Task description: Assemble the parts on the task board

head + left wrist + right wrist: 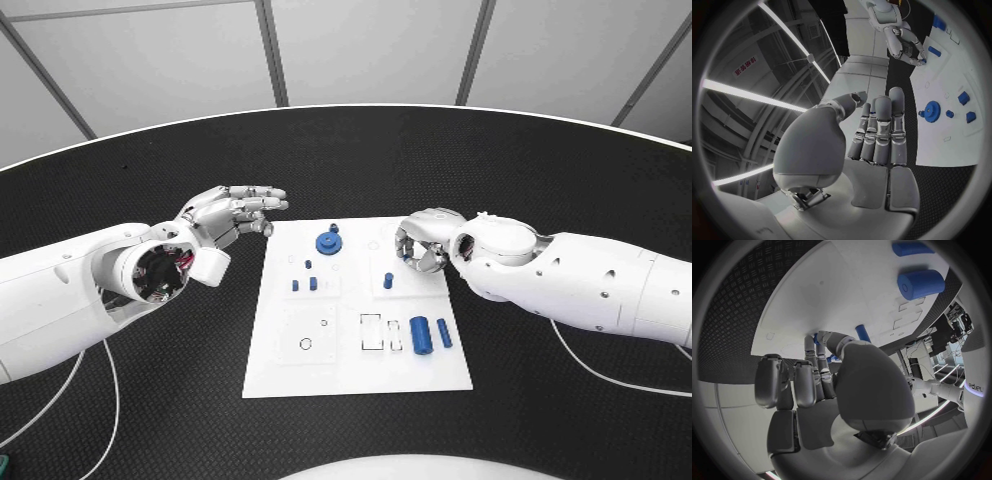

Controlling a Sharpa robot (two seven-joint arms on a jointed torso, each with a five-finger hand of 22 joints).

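Right hand (pixel 423 242) curled over the task board (pixel 361 370), apparently pinching a small blue part (pixel 862 333) to seat it; left hand (pixel 231 212) hovered empty, fingers loosely apart, beside the board

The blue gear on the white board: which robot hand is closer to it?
Left, narrowly. The left robot hand hovers off the board's edge beside the blue gear; the right robot hand is over the board, slightly farther away.

A board (pixel 289 375) lies mid-table with a gear (pixel 330 242) at its far edge, small pegs (pixel 294 285) near the middle, a cylinder (pixel 421 335) and rod (pixel 444 333) near right, and a hand at each far corner.
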